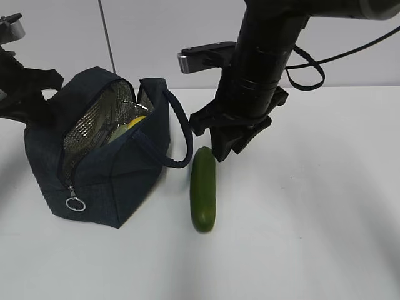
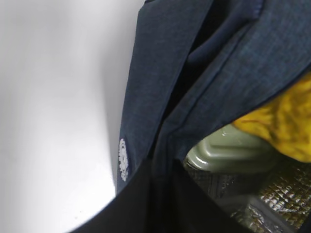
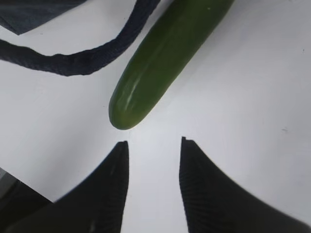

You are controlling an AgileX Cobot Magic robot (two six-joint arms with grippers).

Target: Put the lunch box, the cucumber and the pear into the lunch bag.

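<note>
Left gripper (image 1: pixel 25 100): sitting behind the lunch bag's far left end, pressed against its fabric; it is closed.
Lunch bag (image 1: pixel 119 181): standing unzipped on the white table (image 1: pixel 312 237), silver lining showing, ring pull (image 1: pixel 75 204) hanging at its near corner, one strap (image 1: pixel 181 134) looping out to the right.
Lunch box (image 2: pixel 228 153): lying inside the lunch bag, sage lid facing up.
Pear (image 2: pixel 286 121): resting inside the lunch bag, on top of the lunch box.
Cucumber (image 1: pixel 204 189): lying on the table just right of the lunch bag, beside the strap.
Right gripper (image 3: pixel 153 145): hovering right of the lunch bag, just above the cucumber's far end, fingers (image 3: pixel 109 184) spread apart and holding nothing.
</note>
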